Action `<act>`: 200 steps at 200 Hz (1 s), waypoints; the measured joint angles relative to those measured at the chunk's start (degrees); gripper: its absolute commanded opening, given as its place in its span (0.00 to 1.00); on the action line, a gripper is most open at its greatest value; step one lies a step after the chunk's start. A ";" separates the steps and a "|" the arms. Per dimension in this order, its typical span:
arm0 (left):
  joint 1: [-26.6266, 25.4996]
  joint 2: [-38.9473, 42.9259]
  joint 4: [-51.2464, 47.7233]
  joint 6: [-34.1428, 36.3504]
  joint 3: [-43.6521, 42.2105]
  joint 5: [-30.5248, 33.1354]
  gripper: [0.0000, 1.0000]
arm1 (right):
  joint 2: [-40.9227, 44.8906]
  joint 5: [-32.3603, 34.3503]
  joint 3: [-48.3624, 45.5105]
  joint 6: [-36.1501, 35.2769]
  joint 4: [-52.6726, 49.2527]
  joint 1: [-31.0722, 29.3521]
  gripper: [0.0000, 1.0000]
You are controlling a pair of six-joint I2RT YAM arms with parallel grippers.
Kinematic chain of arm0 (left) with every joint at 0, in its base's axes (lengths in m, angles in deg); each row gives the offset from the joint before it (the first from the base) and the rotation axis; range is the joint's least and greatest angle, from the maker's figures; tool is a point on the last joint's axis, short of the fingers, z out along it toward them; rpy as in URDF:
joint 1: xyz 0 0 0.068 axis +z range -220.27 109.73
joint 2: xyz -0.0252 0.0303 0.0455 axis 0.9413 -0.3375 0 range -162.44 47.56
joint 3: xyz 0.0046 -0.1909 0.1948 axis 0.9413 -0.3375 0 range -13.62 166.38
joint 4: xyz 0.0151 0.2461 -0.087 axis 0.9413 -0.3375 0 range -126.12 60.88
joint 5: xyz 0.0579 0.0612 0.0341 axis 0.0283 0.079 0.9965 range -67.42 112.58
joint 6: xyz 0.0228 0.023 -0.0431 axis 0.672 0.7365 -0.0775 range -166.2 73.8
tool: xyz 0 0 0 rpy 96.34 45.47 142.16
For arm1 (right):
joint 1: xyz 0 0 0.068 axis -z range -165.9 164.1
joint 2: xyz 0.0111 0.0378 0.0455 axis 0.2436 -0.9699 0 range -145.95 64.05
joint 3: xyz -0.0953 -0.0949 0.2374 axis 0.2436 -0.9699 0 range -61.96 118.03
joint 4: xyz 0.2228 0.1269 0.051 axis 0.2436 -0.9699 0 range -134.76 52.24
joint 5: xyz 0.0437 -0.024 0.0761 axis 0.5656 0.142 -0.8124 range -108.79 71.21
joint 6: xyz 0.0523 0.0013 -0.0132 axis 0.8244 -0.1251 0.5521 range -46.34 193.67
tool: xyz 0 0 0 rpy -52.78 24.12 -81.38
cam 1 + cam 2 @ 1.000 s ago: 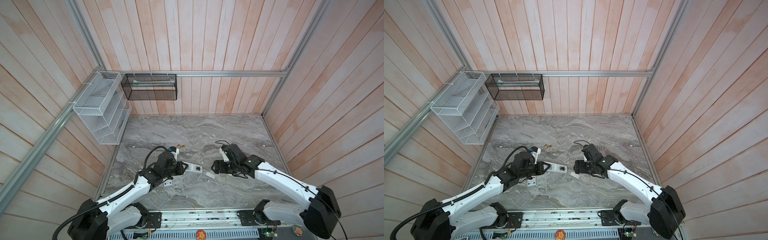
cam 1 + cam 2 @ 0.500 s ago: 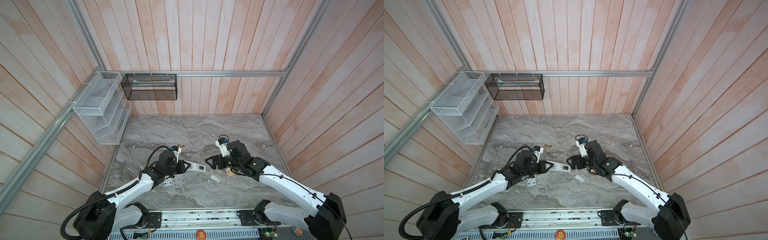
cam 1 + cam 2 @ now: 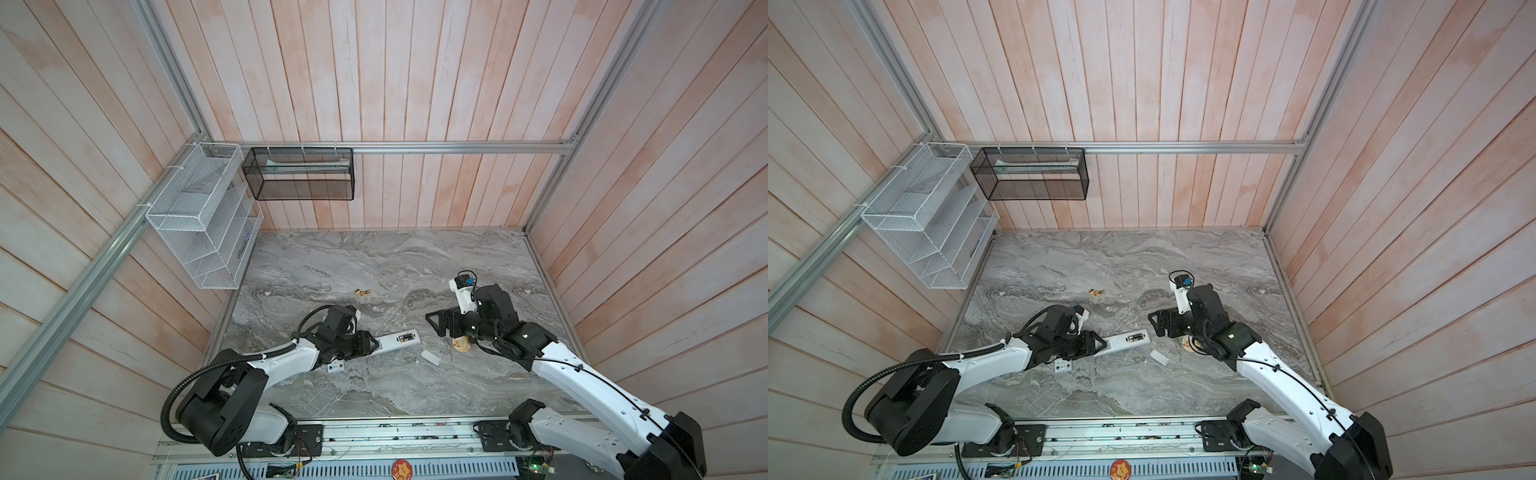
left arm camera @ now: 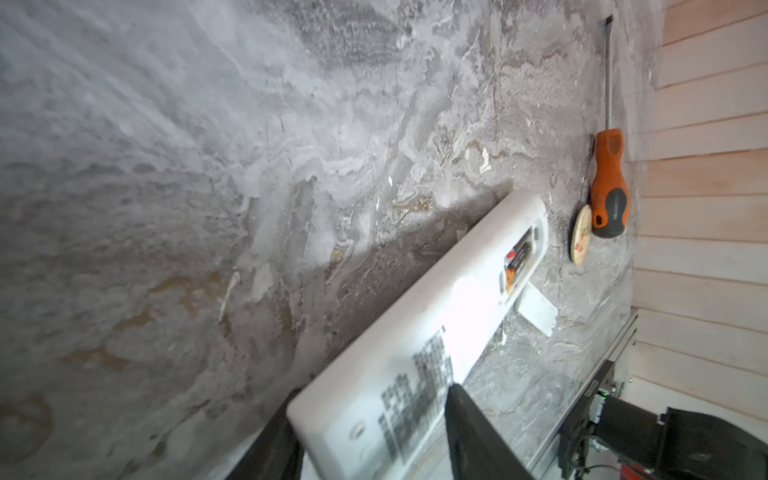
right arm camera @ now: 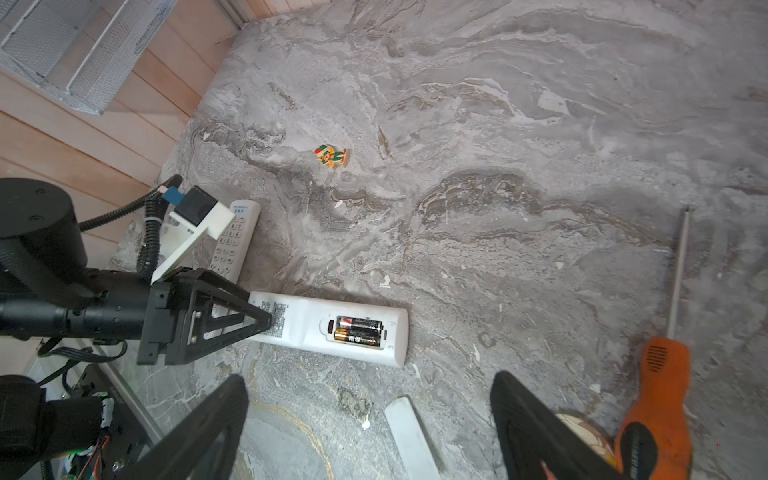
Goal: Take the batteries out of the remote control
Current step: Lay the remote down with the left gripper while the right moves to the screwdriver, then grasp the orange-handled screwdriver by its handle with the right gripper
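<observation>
Batteries [image 5: 357, 330] side by side in the open bay of the remote control [image 5: 303, 326], bay turned upward for picking from above. Left gripper [image 4: 370, 432] straddling the label end, likely to steady the body; pinching or merely flanking, cannot tell. Right gripper [image 5: 369, 378] spread wide and empty, hovering short of the bay. Cover [image 5: 409, 432] parked on the table [image 5: 498, 166] just beside the remote control, screwdriver [image 5: 660, 395] aside. Versus a second ago: right gripper risen clear of the cover, wrist re-angled; remote control lowered to the table by the left gripper
</observation>
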 measured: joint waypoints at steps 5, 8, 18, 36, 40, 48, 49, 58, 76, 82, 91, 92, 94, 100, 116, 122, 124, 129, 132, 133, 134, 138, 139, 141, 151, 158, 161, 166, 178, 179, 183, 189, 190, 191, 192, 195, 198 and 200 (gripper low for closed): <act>0.11 0.00 -0.04 0.11 0.00 -0.02 0.70 | -0.02 -0.09 -0.02 0.31 -0.37 0.50 0.92; 0.17 0.00 0.00 -0.02 0.00 -0.02 0.72 | -0.02 -0.22 -0.02 0.42 -0.63 0.92 0.93; 0.44 0.00 -0.13 0.31 0.02 -0.02 0.76 | -0.17 -0.42 -0.02 0.96 -1.38 2.34 0.93; 0.85 0.33 -0.35 0.63 0.13 0.00 0.84 | -1.49 -1.29 0.15 2.12 -3.96 6.88 0.93; 0.90 0.55 -0.59 1.07 0.20 0.09 0.85 | -2.03 -1.31 0.20 2.21 -4.57 8.11 0.93; 0.98 1.03 -1.16 1.29 0.26 0.26 0.87 | -3.48 -1.44 0.35 2.45 -6.27 11.17 0.93; 0.98 1.11 -1.27 1.14 0.26 0.26 0.88 | -3.58 -1.46 0.35 2.45 -6.43 11.43 0.93; 1.01 2.05 -2.43 1.33 0.37 0.48 0.89 | -5.11 -1.51 0.46 2.60 -8.20 14.36 0.93; 1.01 5.16 -5.27 1.92 0.92 1.84 0.91 | -7.32 -0.37 0.68 2.38 -11.69 17.64 0.91; 1.01 6.60 -6.34 2.08 1.29 2.27 0.91 | -7.76 0.02 0.79 2.10 -12.39 17.92 0.90; 1.03 8.72 -7.50 2.16 1.90 3.08 0.92 | -8.35 0.72 1.01 1.79 -13.31 18.05 0.88; 1.03 8.90 -7.58 2.16 1.97 3.10 0.92 | -8.41 0.79 1.01 1.79 -13.38 18.05 0.87; 1.05 9.51 -7.87 2.21 2.14 3.23 0.93 | -8.63 1.03 1.07 1.60 -13.51 18.05 0.87; 1.09 11.10 -8.39 2.21 2.60 3.48 0.93 | -9.29 1.51 1.27 1.22 -13.84 18.10 0.85; 1.09 14.78 -8.94 2.16 3.65 3.76 0.94 | -11.78 2.93 1.73 0.13 -14.19 18.10 0.81; 1.11 16.00 -8.96 2.16 3.98 3.72 0.95 | -13.03 3.48 1.90 -0.39 -14.27 18.10 0.78; 1.11 16.33 -8.96 2.12 4.09 3.69 0.95 | -13.29 3.61 1.95 -0.37 -14.27 18.10 0.77; 1.11 17.09 -8.94 2.12 4.26 3.63 0.95 | -14.56 4.00 2.08 -0.94 -14.27 18.10 0.75; 1.11 17.46 -8.92 2.12 4.35 3.58 0.95 | -15.13 4.20 2.14 -0.92 -14.29 18.12 0.74; 1.11 17.57 -8.90 2.12 4.37 3.56 0.95 | -15.30 4.22 2.19 -1.09 -14.29 18.12 0.73; 1.11 17.73 -8.90 2.12 4.42 3.52 0.95 | -15.65 4.28 2.21 -1.36 -14.29 18.12 0.73; 1.11 18.08 -8.85 2.12 4.44 3.41 0.95 | -16.44 4.52 2.34 -1.29 -14.32 18.16 0.72; 1.11 18.21 -8.85 2.12 4.44 3.37 0.95 | -16.79 4.57 2.36 -1.51 -14.29 18.14 0.71; 1.11 18.34 -8.85 2.12 4.44 3.32 0.95 | -17.14 4.66 2.43 -1.79 -14.29 18.16 0.71; 1.11 18.91 -8.96 2.01 4.44 3.15 0.95 | -19.32 5.14 2.78 -2.25 -14.25 18.16 0.68; 1.11 19.10 -9.05 1.95 4.44 3.04 0.95 | -20.57 5.38 2.99 -2.64 -14.25 18.16 0.66; 1.11 19.17 -9.09 1.92 4.44 3.02 0.95 | -21.03 5.55 3.04 -2.89 -14.16 18.16 0.65; 1.11 19.26 -9.20 1.90 4.44 3.02 0.95 | -21.77 5.77 3.15 -2.99 -14.10 18.18 0.64; 1.11 19.50 -9.49 1.88 4.44 3.02 0.95 | -23.15 6.16 3.41 -3.61 -14.01 18.18 0.61; 1.11 19.52 -9.49 1.88 4.44 3.02 0.95 | -23.28 6.21 3.45 -3.56 -14.01 18.18 0.61; 1.11 19.58 -9.55 1.88 4.44 2.99 0.95 | -23.74 6.38 3.56 -3.89 -14.01 18.18 0.60; 1.11 19.69 -9.64 1.88 4.44 2.99 0.95 | -24.28 6.64 3.69 -4.07 -13.90 18.18 0.59; 1.11 19.71 -9.66 1.88 4.44 2.99 0.95 | -24.35 6.64 3.72 -4.04 -13.88 18.18 0.59; 1.11 19.71 -9.66 1.88 4.44 2.99 0.95 | -24.46 6.64 3.76 -4.00 -13.84 18.18 0.59; 1.11 19.74 -9.66 1.88 4.44 2.99 0.95 | -24.52 6.69 3.78 -4.00 -13.84 18.18 0.59; 1.11 19.76 -9.68 1.88 4.42 2.99 0.95 | -24.79 6.88 3.82 -4.17 -13.77 18.18 0.58; 1.11 19.85 -9.68 1.88 4.42 2.99 0.95 | -25.07 7.02 3.91 -4.20 -13.68 18.18 0.58; 1.11 19.85 -9.68 1.88 4.42 2.99 0.95 | -25.18 7.15 3.93 -4.22 -13.64 18.18 0.57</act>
